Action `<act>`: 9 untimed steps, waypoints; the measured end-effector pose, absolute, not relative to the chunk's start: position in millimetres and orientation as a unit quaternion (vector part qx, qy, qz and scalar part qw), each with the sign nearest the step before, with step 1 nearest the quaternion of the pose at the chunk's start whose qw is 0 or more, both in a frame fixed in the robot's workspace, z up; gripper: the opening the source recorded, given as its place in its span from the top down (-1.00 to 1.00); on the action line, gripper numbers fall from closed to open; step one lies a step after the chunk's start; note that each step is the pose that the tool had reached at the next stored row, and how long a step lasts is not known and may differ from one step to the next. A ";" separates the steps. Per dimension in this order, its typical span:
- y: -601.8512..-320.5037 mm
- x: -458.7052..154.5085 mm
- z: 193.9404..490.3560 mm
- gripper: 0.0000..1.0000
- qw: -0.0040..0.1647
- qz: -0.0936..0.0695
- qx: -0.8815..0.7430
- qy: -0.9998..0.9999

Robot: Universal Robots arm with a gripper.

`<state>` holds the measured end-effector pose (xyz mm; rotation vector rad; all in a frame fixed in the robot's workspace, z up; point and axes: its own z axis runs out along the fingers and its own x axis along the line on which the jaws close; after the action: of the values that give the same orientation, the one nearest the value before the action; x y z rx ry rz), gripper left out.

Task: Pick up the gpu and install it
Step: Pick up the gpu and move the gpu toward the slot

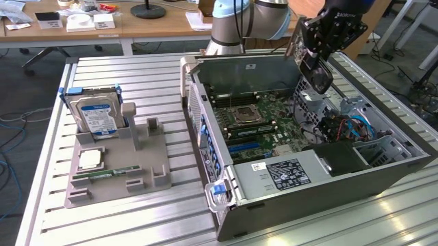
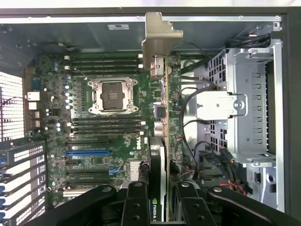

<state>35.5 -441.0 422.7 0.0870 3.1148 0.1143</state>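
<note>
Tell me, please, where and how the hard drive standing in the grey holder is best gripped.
The hard drive stands on edge in the holder, slot walls enclosing its lower end, so likely grip its upper part from above, pinching across the flat faces.

Thin rectangular gpu (image 1: 317, 78) (image 2: 159, 150): green circuit board, black cooler on one face, silver metal end bracket. Held on edge in the gripper (image 1: 316, 54) (image 2: 157, 207), lifted above the open grey metal computer case (image 1: 239, 66) (image 2: 70, 33), bracket end away from the fingers.
</note>
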 end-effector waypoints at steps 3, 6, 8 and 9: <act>-440.9 37.8 422.6 0.47 0.012 0.037 0.028 0.999; -441.0 37.8 422.7 0.47 0.012 0.037 0.028 0.999; -441.0 37.9 422.5 0.47 0.012 0.035 0.028 0.999; -441.0 38.0 422.3 0.47 0.012 0.033 0.028 0.999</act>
<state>38.0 -441.0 422.3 0.0867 3.1150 0.1033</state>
